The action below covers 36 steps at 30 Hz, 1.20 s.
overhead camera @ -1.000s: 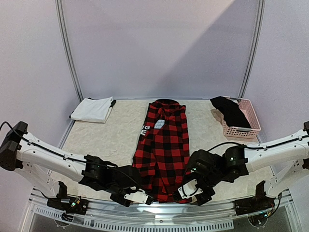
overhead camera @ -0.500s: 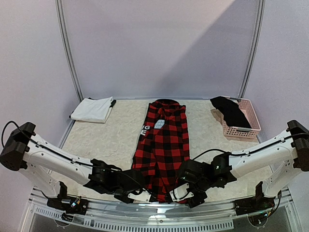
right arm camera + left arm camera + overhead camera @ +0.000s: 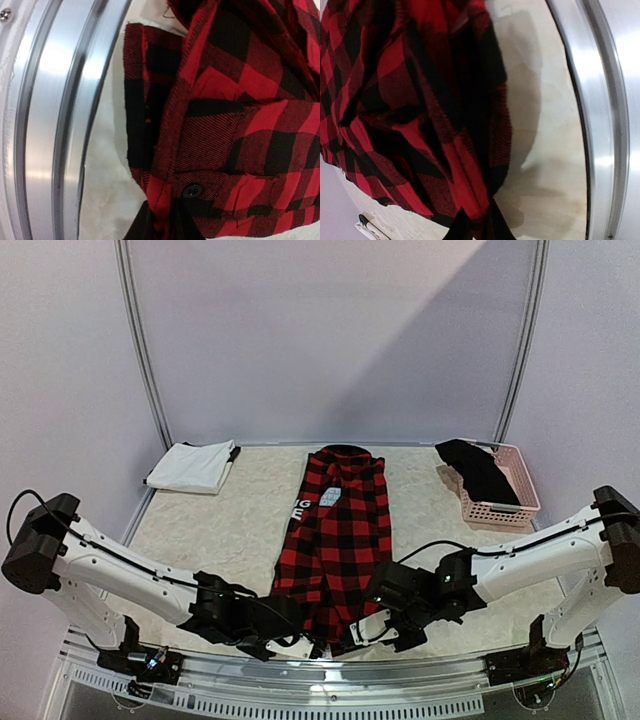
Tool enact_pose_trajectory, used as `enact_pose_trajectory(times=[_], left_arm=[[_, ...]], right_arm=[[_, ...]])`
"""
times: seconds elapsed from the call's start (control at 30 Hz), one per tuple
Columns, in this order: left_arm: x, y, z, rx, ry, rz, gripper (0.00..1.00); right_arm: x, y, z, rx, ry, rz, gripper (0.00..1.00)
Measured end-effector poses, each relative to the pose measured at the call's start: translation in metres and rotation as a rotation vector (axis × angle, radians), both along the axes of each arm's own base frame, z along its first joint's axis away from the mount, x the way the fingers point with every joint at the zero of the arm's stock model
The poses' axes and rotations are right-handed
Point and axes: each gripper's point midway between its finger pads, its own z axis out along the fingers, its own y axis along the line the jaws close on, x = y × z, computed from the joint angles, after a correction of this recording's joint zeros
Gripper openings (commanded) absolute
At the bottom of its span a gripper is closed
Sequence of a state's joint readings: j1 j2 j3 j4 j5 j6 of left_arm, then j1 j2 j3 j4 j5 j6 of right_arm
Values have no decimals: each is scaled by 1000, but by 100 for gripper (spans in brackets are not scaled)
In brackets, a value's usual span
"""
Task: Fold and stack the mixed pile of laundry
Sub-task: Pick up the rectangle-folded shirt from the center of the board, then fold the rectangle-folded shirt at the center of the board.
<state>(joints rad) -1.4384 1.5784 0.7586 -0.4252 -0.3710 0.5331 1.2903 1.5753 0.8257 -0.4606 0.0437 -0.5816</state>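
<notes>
The red-and-black checked flannel shirt (image 3: 340,535) lies lengthwise down the middle of the table, collar at the far end. At its near hem both grippers pinch the cloth. My left gripper (image 3: 303,646) is shut on the hem's left corner; the left wrist view shows the flannel shirt (image 3: 420,115) bunched between the black fingertips (image 3: 460,227). My right gripper (image 3: 362,632) is shut on the right corner, with the flannel shirt (image 3: 240,125) and a black button just past its fingertips (image 3: 145,222). A folded white cloth (image 3: 192,467) lies far left. A dark garment (image 3: 478,468) drapes over the basket.
A pink perforated basket (image 3: 500,498) stands at the far right of the table. The metal front rail (image 3: 330,680) runs right in front of both grippers, seen as the rail (image 3: 600,120) and the rail (image 3: 55,110) in the wrist views. Purple walls enclose the table.
Both grippers moved inward to the shirt's near hem and closed on it. The hem corners now bunch up between the fingers.
</notes>
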Motion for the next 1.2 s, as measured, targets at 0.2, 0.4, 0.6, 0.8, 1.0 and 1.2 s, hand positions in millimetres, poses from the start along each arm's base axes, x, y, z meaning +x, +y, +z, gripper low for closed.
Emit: enact_pose_trajectory(times=[0.2, 0.4, 0.6, 0.8, 1.0, 1.2], left_arm=[[11, -6, 15, -36, -40, 28, 0], [32, -18, 37, -98, -128, 82, 0], [57, -23, 65, -165, -232, 140, 0], [85, -28, 91, -217, -327, 208, 0], [122, -27, 113, -258, -394, 297, 0], [155, -31, 117, -265, -432, 353, 0]], right_arm=[[19, -4, 33, 80, -38, -50, 0], [44, -13, 57, 136, -69, -120, 0], [68, -25, 73, 168, -111, -194, 0], [97, -33, 86, 187, -167, -279, 0], [139, -38, 111, 257, -231, -388, 0], [177, -40, 128, 306, -284, -471, 0]])
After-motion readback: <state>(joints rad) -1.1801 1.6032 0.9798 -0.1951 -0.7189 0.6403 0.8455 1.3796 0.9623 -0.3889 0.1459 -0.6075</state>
